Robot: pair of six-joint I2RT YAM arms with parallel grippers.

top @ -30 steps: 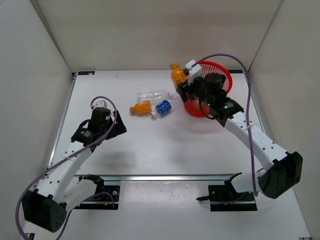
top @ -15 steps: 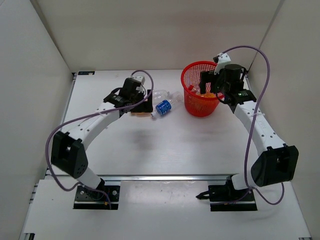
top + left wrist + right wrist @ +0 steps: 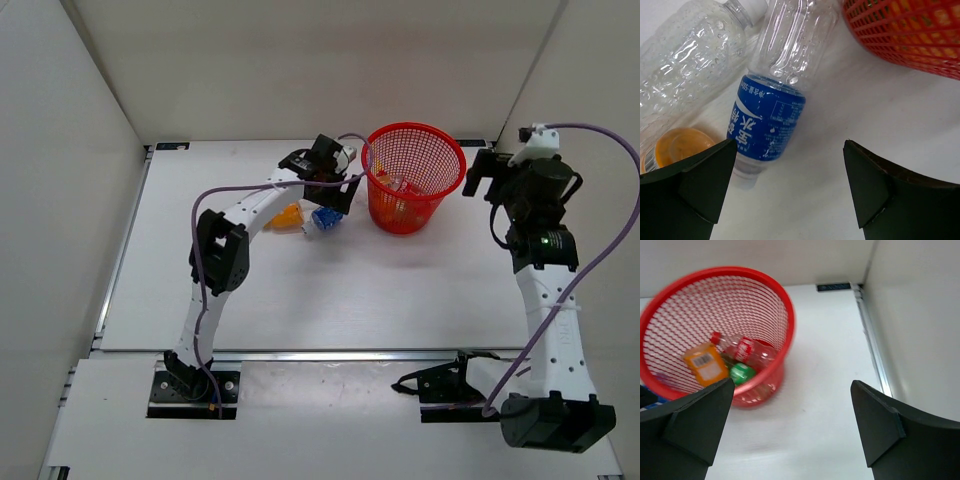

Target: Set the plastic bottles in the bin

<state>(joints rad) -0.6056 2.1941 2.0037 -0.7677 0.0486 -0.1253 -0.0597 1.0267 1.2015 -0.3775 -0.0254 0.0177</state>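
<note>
The bin (image 3: 441,143) is a red mesh basket at the back of the table. In the right wrist view an orange bottle (image 3: 707,365), a red-labelled bottle (image 3: 745,348) and a green one (image 3: 742,373) lie inside the bin (image 3: 740,272). A blue-labelled clear bottle (image 3: 771,116) (image 3: 326,217) lies on the table left of it, beside another clear bottle (image 3: 686,55) and an orange bottle (image 3: 288,217). My left gripper (image 3: 338,192) (image 3: 789,160) hangs open just over the blue-labelled bottle's cap end, holding nothing. My right gripper (image 3: 480,172) (image 3: 792,387) is open and empty, right of the bin.
White walls close in the table at the back and on both sides. A metal rail (image 3: 871,330) runs along the right wall. The bin's mesh wall (image 3: 910,30) stands close to the right of the bottles on the table.
My right gripper opened, let the orange bottle fall into the bin and drew back to the right. The left arm reached from the near left up to the bottles beside the bin.
</note>
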